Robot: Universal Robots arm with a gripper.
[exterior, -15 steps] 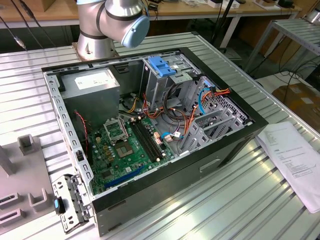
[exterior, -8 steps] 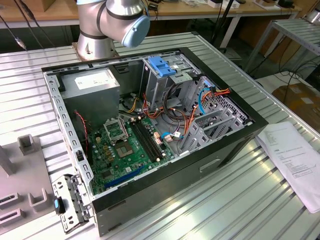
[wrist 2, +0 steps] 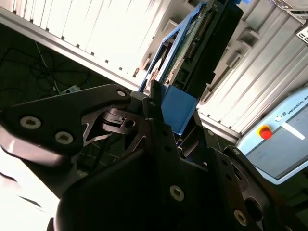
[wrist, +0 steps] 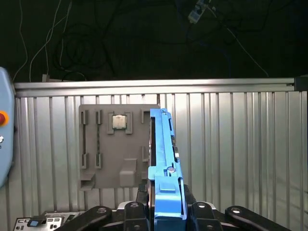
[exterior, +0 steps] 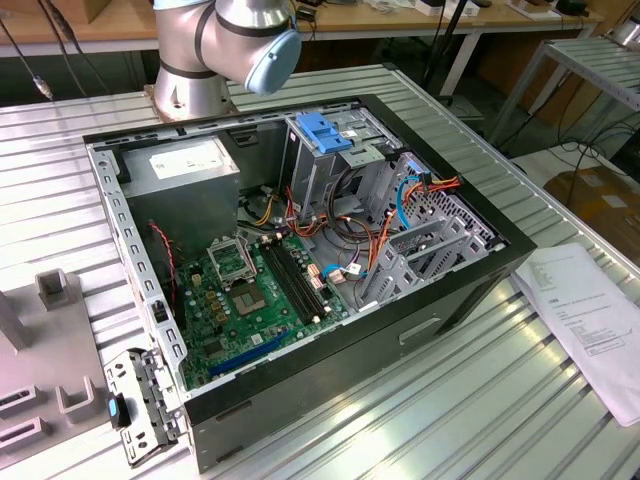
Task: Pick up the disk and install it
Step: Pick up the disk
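In both wrist views my gripper (wrist: 166, 204) (wrist 2: 166, 113) is shut on the disk (wrist: 162, 144) (wrist 2: 190, 43). I see the disk edge-on, with its light-blue side rail between the black fingers (wrist 2: 144, 139). It hangs high over the ribbed metal table, above the grey fixture plate (wrist: 115, 149). The open computer case (exterior: 300, 250) lies on the table in the exterior view. Its metal drive cage (exterior: 330, 165), topped by a blue latch, stands at the far side of the case.
The arm's base (exterior: 200, 60) stands behind the case. A small square chip (wrist: 119, 121) sits in the fixture plate (exterior: 50, 350), which lies at the exterior view's left. A control pendant (wrist 2: 279, 144) lies past the table edge, and a paper sheet (exterior: 590, 320) at the exterior view's right.
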